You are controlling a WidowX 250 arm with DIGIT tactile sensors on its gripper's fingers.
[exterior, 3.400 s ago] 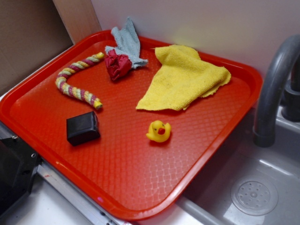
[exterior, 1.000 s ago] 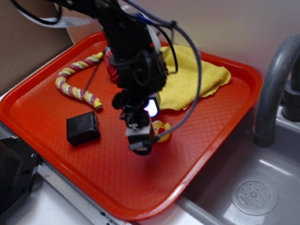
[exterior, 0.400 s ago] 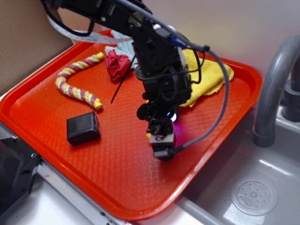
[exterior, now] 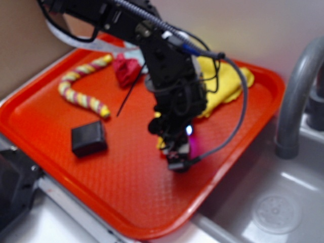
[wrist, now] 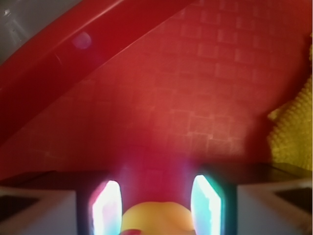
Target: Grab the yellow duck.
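The yellow duck [exterior: 160, 144] sits on the red tray [exterior: 243, 147], and only a sliver of it shows beside the arm in the exterior view. My gripper [exterior: 177, 162] is down at tray level, right over it. In the wrist view the duck's [wrist: 156, 220] rounded yellow top and a bit of orange beak lie between my two glowing fingertips [wrist: 111, 205]. My gripper [wrist: 156, 198] is closed on the duck, its pads against both sides of it.
A black box [exterior: 89, 137] lies to the left, with a striped rope toy [exterior: 81, 93] and a red cloth [exterior: 126, 70] behind it. The yellow cloth [exterior: 225, 83] lies at the back right. A grey faucet [exterior: 293, 101] and sink [exterior: 273, 202] stand beyond the tray's right rim.
The arm came in from the upper left, swung right over the duck and dropped to tray level. The duck is now mostly covered by the gripper.
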